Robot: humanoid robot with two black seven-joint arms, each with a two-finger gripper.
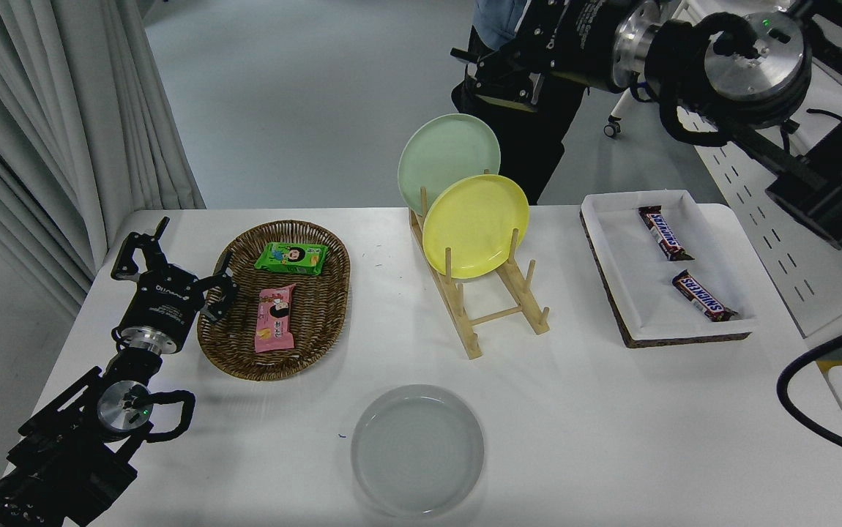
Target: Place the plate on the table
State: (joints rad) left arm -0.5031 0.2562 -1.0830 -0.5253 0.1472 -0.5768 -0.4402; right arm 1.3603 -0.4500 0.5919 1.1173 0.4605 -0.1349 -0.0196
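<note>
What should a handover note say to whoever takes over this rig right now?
Left gripper: open, empty, parked at the table's far-left by the basket.
Right gripper: raised high above the table's far edge, holding nothing I can see; open or shut unclear.
Grey plate: flat on the table, near-centre, nothing touching it.
Yellow plate and green plate: upright in the rack.
Done: the plate is on the table and released.
Left: nothing for this task, apparently; just park the right arm.
</note>
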